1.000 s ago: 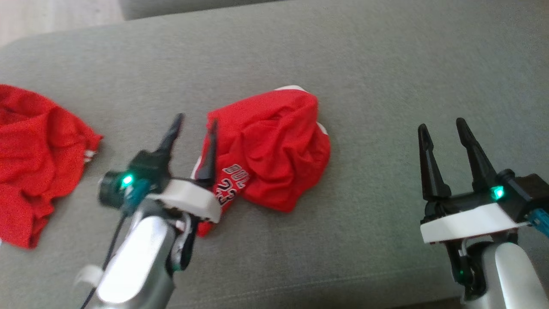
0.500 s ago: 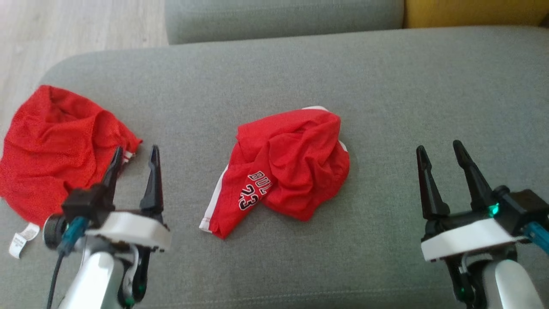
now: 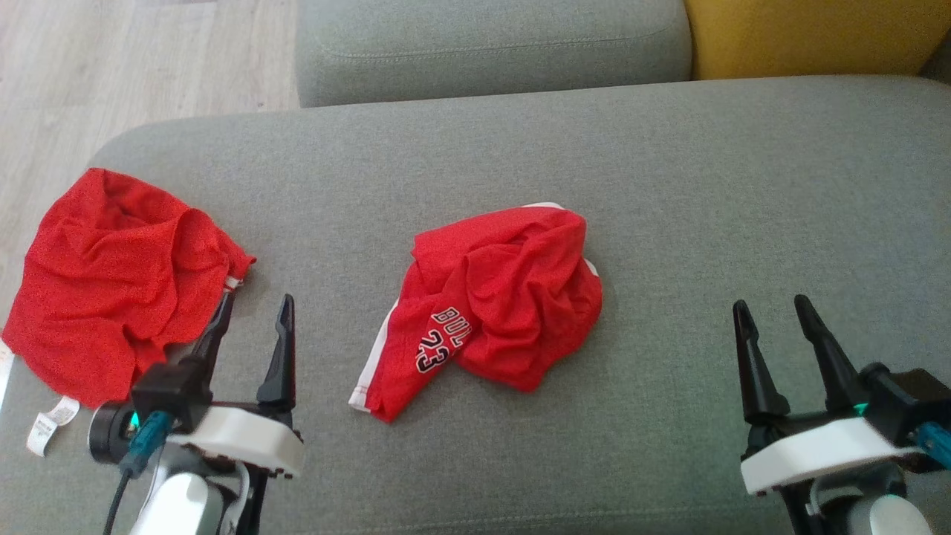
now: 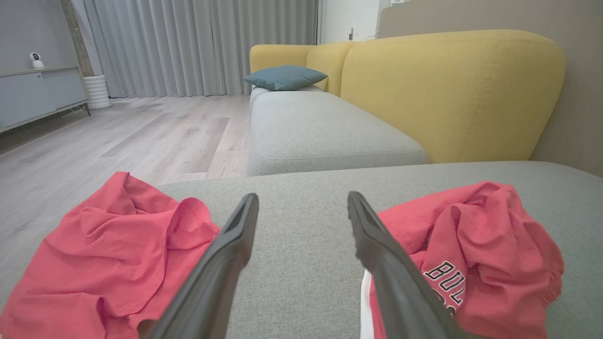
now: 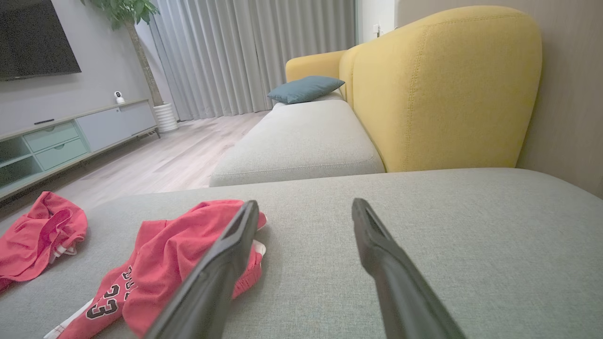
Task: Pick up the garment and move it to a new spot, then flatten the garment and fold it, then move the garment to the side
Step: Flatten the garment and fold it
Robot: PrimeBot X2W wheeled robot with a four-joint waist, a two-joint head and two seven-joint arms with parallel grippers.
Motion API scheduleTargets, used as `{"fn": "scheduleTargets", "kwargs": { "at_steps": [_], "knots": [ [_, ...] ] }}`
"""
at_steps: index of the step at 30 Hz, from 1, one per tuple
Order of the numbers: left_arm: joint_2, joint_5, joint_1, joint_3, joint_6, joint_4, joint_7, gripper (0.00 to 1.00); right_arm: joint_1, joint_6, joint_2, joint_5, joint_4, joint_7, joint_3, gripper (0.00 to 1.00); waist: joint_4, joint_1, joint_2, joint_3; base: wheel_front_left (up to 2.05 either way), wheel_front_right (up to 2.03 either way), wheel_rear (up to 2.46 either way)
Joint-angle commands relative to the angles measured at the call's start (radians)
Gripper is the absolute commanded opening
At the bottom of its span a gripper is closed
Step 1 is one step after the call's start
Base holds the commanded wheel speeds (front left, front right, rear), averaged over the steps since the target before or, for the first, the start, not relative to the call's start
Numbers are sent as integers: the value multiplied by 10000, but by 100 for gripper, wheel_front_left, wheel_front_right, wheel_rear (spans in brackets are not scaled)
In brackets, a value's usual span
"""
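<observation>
left gripper [image 3: 256, 301] has backed off the garment [image 3: 505, 297] (still crumpled); it and right gripper [image 3: 769, 303] gape empty: flatten next.

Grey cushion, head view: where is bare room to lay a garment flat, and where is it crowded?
Widest bare patch: the grey cushion between the numbered garment and the right tool. Narrower strip between the two garments. Crowded at left: the plain red garment beside the left tool.
</observation>
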Motion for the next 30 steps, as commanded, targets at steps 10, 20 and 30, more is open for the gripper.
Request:
{"fn": "scheduleTargets", "kwargs": {
  "at_steps": [10,20,30],
  "knots": [
    [144,232,-423,357,-7,-259,-120,100,-173,75,-11,-102,-496,92,157,100,39,0,-1,40,0,0,0],
    [132,320,-504,393,-17,-283,-120,100,-219,75,6,-54,-409,224,219,100,92,0,-1,124,0,0,0],
    [-44,566,-956,201,-70,-523,-120,100,-440,75,-27,292,458,1285,901,100,636,0,-1,751,0,0,0]
  ]
}}
